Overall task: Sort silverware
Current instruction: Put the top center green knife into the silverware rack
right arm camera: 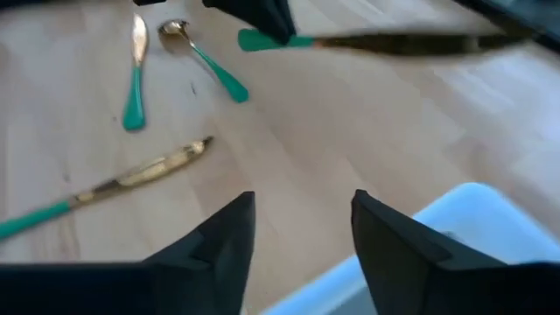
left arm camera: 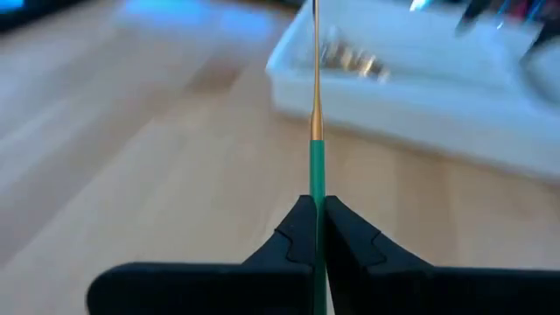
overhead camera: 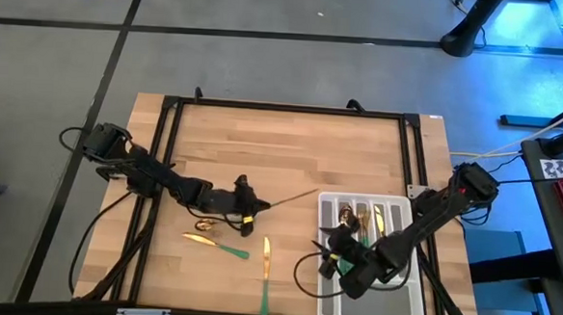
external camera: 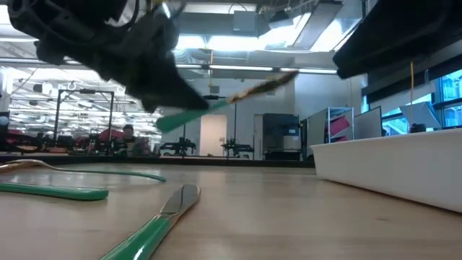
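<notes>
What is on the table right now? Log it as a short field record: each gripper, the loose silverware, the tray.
left gripper: shut on a green-handled utensil, held above the table, gold end pointing toward the tray
right gripper: open, empty, over the tray's edge nearest the loose pieces
loose silverware: knife, spoon and another piece, all flat on the wood
tray: pale grey, divided, already holding gold pieces

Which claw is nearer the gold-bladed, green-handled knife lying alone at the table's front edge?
Left, narrowly. The left claw hovers just behind and to the left of the gold-bladed, green-handled knife, shut on another utensil. The right claw sits farther to its right, open over the pale grey divided tray.
</notes>
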